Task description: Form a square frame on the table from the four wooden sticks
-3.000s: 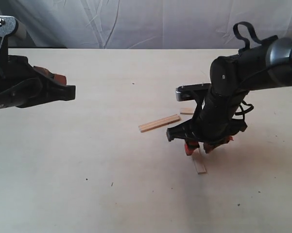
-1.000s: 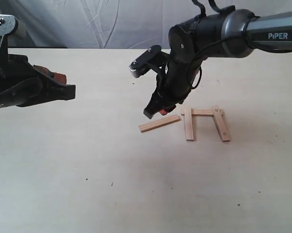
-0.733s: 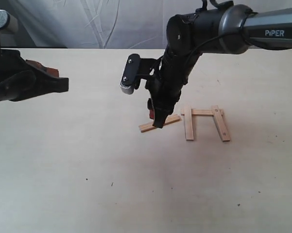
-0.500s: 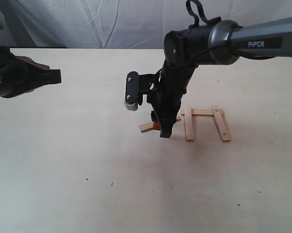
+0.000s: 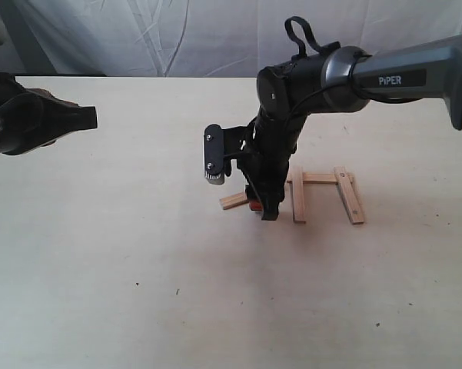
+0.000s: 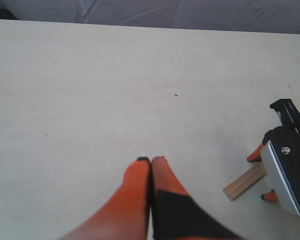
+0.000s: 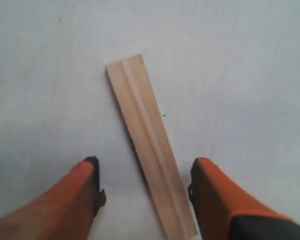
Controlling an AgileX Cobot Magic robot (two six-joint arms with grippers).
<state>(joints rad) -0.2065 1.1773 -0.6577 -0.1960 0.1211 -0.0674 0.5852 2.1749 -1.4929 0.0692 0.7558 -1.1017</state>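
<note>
Three wooden sticks lie joined on the table (image 5: pixel 138 246): a left one (image 5: pixel 298 200), a far one (image 5: pixel 320 177) and a right one (image 5: pixel 350 196), leaving the near side unclosed. The fourth stick (image 5: pixel 232 201) lies slanted just left of them, partly hidden by my right arm. My right gripper (image 5: pixel 262 207) points down over it, open. In the right wrist view this stick (image 7: pixel 149 140) lies flat between the orange fingers (image 7: pixel 86 186), touching neither. My left gripper (image 6: pixel 150 160) is shut and empty, hovering at the far left (image 5: pixel 81 117).
White cloth (image 5: pixel 177 34) hangs behind the table's far edge. In the left wrist view, the loose stick's end (image 6: pixel 243 181) and my right wrist camera housing (image 6: pixel 288 182) show at the side. Tiny dark specks dot the bare surface around the sticks.
My right arm turned and came down from above the loose stick until its fingers straddle it, and the jaws spread wider. My left arm drew back slightly to the left.
</note>
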